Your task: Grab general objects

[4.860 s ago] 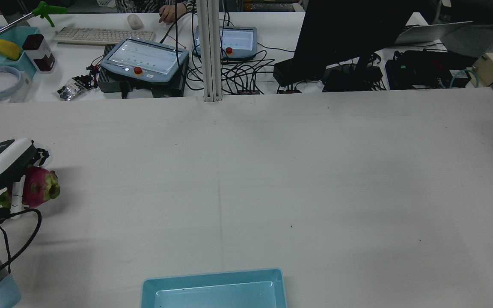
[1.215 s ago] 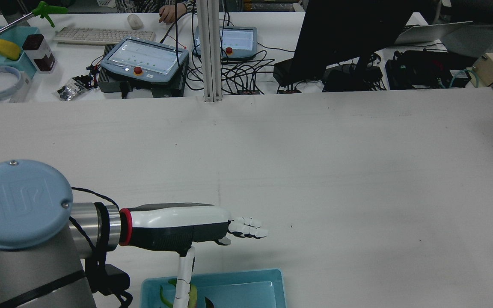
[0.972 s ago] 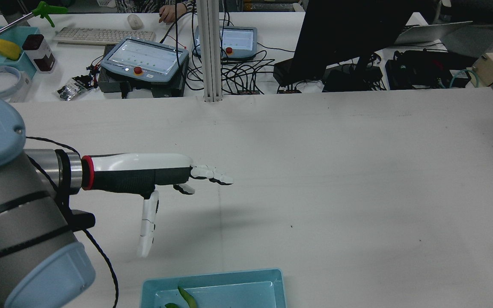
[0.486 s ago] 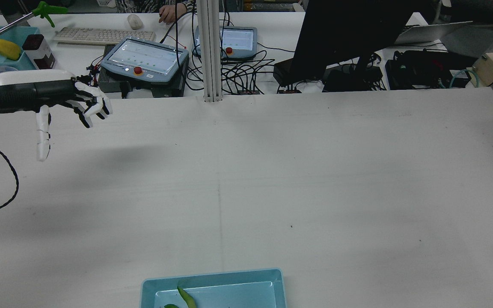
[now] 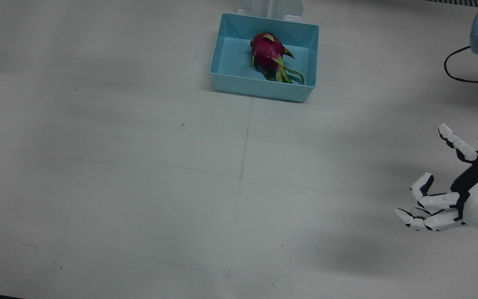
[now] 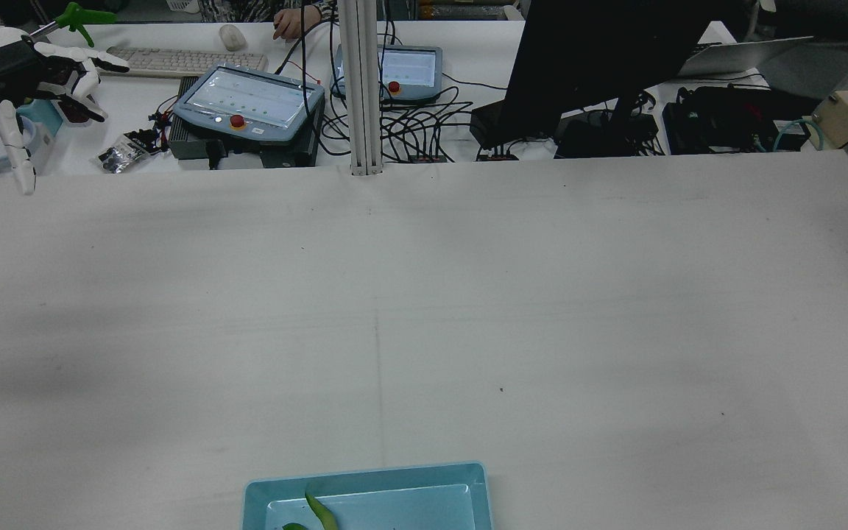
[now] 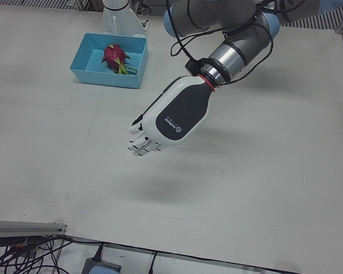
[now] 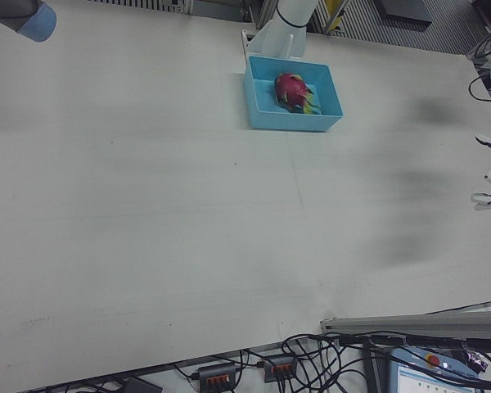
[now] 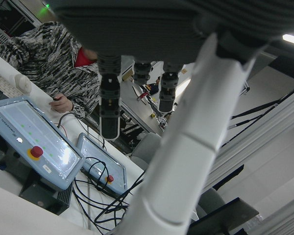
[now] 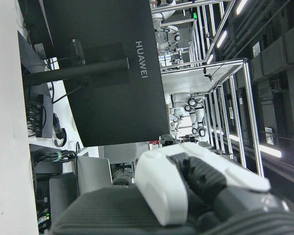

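Magenta, green-scaled dragon fruit (image 5: pixel 269 52) lies inside the light-blue plastic tray (image 5: pixel 226 70) on the white desk (image 5: pixel 139 174), well apart from the empty left hand (image 7: pixel 163 123), fingers spread. Whether the right hand (image 10: pixel 186 191) is open or closed cannot be told.

The dragon fruit (image 5: pixel 269 52), gripped by the left hand (image 7: pixel 168 120) at the table's left edge nearly five seconds ago, now lies in the blue bin (image 5: pixel 228 79) at the robot's side of the table, apart from any hand. The left hand, which hung over the bin about a second ago, is now empty with fingers (image 5: pixel 434 202) spread, swung out over the far left part of the table (image 5: pixel 139 187), well apart from the bin.
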`<state>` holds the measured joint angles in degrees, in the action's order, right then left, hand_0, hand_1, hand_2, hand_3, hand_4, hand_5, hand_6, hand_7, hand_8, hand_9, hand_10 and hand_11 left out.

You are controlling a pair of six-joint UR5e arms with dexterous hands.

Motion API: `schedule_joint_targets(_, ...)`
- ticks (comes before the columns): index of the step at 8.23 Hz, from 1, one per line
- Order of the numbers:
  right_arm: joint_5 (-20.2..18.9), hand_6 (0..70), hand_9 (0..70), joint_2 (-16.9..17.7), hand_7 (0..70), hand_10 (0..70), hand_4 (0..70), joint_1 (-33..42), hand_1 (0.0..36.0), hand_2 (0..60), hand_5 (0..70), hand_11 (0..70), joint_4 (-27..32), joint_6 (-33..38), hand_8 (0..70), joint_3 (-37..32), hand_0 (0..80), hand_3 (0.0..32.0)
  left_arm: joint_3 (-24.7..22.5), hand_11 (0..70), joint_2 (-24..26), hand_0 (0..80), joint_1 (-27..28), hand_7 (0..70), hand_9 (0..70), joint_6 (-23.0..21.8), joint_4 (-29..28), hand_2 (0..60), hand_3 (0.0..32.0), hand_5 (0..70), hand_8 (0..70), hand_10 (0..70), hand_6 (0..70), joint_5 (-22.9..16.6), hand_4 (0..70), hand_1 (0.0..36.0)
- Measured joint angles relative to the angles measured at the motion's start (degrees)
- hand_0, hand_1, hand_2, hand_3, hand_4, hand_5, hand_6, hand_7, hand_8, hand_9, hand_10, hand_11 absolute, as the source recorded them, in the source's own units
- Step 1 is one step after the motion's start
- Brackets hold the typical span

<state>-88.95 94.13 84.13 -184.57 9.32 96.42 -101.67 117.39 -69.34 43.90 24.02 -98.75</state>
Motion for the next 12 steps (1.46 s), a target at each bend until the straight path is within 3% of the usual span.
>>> schedule_joint_targets(1,0.00,0.0,0.0,0.00,0.0,0.0,0.0,-0.01,0.0,0.0,0.0,0.0,0.00,0.00,0.0,0.00,0.0,0.0,1.68,9.7,-1.29,80.0,0.58,10.1,4.1,-1.80,-3.67,0.0,0.0,38.7,1.7,4.6,5.8,3.47,22.6,27.5)
schedule_joint_targets(2,0.00,0.0,0.0,0.00,0.0,0.0,0.0,-0.02,0.0,0.0,0.0,0.0,0.00,0.00,0.0,0.00,0.0,0.0,3.99,9.4,-2.04,77.0,1.02,10.4,4.3,-2.47,-6.29,0.0,0.0,37.0,3.4,4.6,5.6,6.29,22.3,24.7)
schedule_joint_targets(3,0.00,0.0,0.0,0.00,0.0,0.0,0.0,-0.02,0.0,0.0,0.0,0.0,0.00,0.03,0.0,0.00,0.0,0.0,7.49,9.5,-2.56,79.7,2.36,10.6,4.0,-3.77,-9.37,0.0,0.0,34.9,2.9,4.6,6.0,9.93,21.4,26.5)
schedule_joint_targets(4,0.00,0.0,0.0,0.00,0.0,0.0,0.0,-0.02,0.0,0.0,0.0,0.0,0.00,0.03,0.0,0.00,0.0,0.0,10.87,9.1,-3.33,80.0,4.93,10.1,3.6,-7.20,-12.64,0.0,0.0,33.7,1.6,4.2,5.8,14.35,20.9,28.0)
schedule_joint_targets(6,0.01,0.0,0.0,0.01,0.0,0.0,0.0,-0.02,0.0,0.0,0.0,0.0,0.00,0.01,0.0,0.00,0.0,0.0,13.89,7.4,-7.43,79.5,9.50,8.6,2.5,-12.54,-17.96,0.0,0.0,33.0,0.4,3.0,4.7,21.37,20.6,26.5)
schedule_joint_targets(8,-0.02,0.0,0.0,0.00,0.0,0.0,0.0,-0.02,0.0,0.0,0.0,0.0,0.00,0.00,0.0,0.00,0.0,0.0,12.52,6.5,-13.58,80.0,10.43,9.1,2.6,-16.62,-21.77,0.0,0.0,33.8,0.5,2.4,5.0,24.52,20.8,27.0)
schedule_joint_targets(9,-0.05,0.0,0.0,0.01,0.0,0.0,0.0,-0.02,0.0,0.0,0.0,0.0,0.00,0.00,0.0,0.00,0.0,0.0,11.76,4.9,-16.55,77.7,10.38,6.6,1.4,-18.46,-23.24,0.0,3.0,25.1,0.0,1.2,2.5,26.08,13.6,26.1)
schedule_joint_targets(10,-0.07,0.0,0.0,0.00,0.0,0.0,0.0,-0.02,0.0,0.0,0.0,0.0,0.00,0.00,0.0,0.00,0.0,0.0,11.35,3.5,-19.24,75.5,10.22,4.2,0.2,-19.60,-24.78,0.0,4.0,22.4,0.0,0.2,0.8,27.30,7.7,25.7)
schedule_joint_targets(11,-0.08,0.0,0.0,0.00,0.0,0.0,0.0,-0.02,0.0,0.0,0.0,0.0,0.00,0.00,0.0,0.00,0.0,0.0,11.17,3.2,-21.35,75.9,10.09,4.1,0.2,-20.12,-26.30,0.0,3.8,24.5,0.0,0.0,0.7,27.94,8.5,25.8)
schedule_joint_targets(12,-0.05,0.0,0.0,0.00,0.0,0.0,0.0,-0.02,0.0,0.0,0.0,0.0,0.00,0.00,0.0,0.00,0.0,0.0,11.10,1.1,-22.47,71.8,10.05,2.8,0.0,-20.32,-27.34,0.0,7.8,20.1,0.0,0.0,0.0,28.20,5.9,24.8)
